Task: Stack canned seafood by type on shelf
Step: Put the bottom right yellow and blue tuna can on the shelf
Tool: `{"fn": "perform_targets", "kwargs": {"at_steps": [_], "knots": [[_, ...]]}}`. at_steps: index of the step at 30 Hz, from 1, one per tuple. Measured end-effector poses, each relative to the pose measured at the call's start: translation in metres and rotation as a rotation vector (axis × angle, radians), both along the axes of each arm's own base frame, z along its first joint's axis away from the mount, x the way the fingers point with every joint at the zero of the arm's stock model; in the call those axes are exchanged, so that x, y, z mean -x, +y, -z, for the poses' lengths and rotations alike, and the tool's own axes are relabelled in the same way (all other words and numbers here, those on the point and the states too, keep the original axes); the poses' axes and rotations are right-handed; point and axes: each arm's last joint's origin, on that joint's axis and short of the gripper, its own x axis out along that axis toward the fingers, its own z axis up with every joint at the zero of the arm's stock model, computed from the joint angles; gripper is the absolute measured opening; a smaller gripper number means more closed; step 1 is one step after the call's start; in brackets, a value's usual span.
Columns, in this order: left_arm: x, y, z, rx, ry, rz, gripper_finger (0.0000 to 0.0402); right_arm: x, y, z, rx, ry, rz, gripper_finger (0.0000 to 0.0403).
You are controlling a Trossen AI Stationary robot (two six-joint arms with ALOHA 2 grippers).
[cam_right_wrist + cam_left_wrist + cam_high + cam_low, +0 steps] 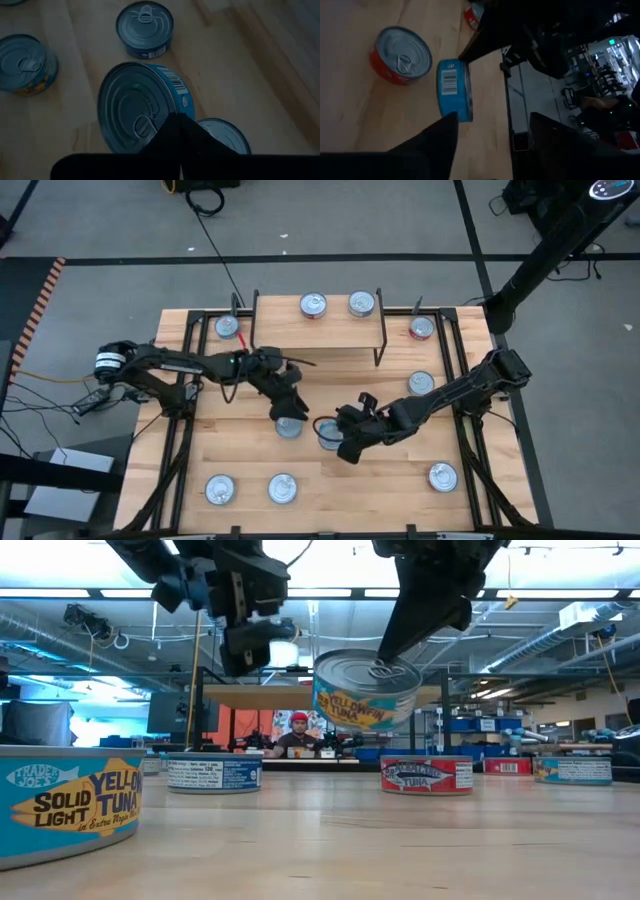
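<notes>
A wooden surface (250, 465) with tuna cans scattered around it. Near the centre, the right tool (338, 436), its fingers pressed together on the pull tab, lifts a blue-labelled can (366, 690) clear of the surface, tilted. Just left of it, the left tool (288, 406) hovers with fingers spread above another blue can (289, 426) that rests on the surface. At the far edge stands the shelf (318, 330), with two cans (337, 305) side by side on its plank top. A person (298, 736) sits in the room behind.
</notes>
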Motion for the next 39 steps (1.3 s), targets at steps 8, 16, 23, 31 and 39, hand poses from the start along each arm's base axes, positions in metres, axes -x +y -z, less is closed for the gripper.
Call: {"fn": "perform_targets", "kwargs": {"at_steps": [8, 16, 23, 31, 39], "knots": [[-0.017, -0.003, 0.018, 0.031, 0.003, 0.003, 0.0298, -0.001, -0.001, -0.001, 0.011, -0.013, 0.01, 0.0], [-0.026, -0.01, 0.035, 0.032, 0.048, 0.025, 0.0301, -0.004, 0.0, -0.003, 0.007, -0.056, 0.01, 0.0], [-0.04, -0.015, 0.036, 0.021, 0.049, 0.045, 0.0301, -0.006, 0.001, -0.004, 0.009, -0.075, 0.014, 0.0], [-0.042, -0.015, 0.035, -0.031, 0.047, 0.026, 0.0301, -0.006, 0.0, -0.004, 0.01, -0.083, 0.018, 0.0], [-0.042, -0.02, 0.035, -0.045, 0.037, 0.054, 0.0297, -0.009, 0.0, -0.006, 0.015, -0.109, 0.004, 0.0]]}}
